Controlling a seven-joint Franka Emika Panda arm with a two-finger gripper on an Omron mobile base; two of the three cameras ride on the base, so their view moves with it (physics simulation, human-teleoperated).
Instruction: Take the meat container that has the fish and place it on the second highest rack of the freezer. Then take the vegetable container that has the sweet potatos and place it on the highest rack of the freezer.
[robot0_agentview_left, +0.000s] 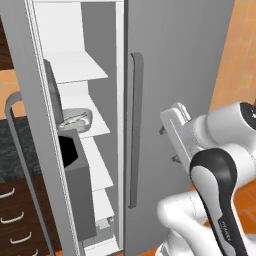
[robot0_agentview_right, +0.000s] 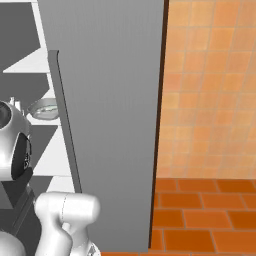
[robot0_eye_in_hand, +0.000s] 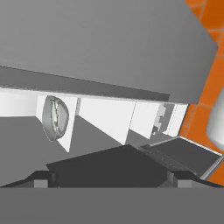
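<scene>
My claw (robot0_eye_in_hand: 112, 177) hangs wide open and empty, the fish container (robot0_agentview_left: 76, 119) sits on a freezer rack (robot0_agentview_left: 97, 127), sweet potatoes not yet fetched.

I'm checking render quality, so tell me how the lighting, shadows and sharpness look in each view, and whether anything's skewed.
Left base view: flat, even light, no glare, soft edges; the container on its freezer shelf looks slightly fuzzy. Right base view: the closed door is uniformly grey and the container is small. Hand view: rolled sideways, so shelves run diagonally; the container appears on edge; no cast shadows.
</scene>
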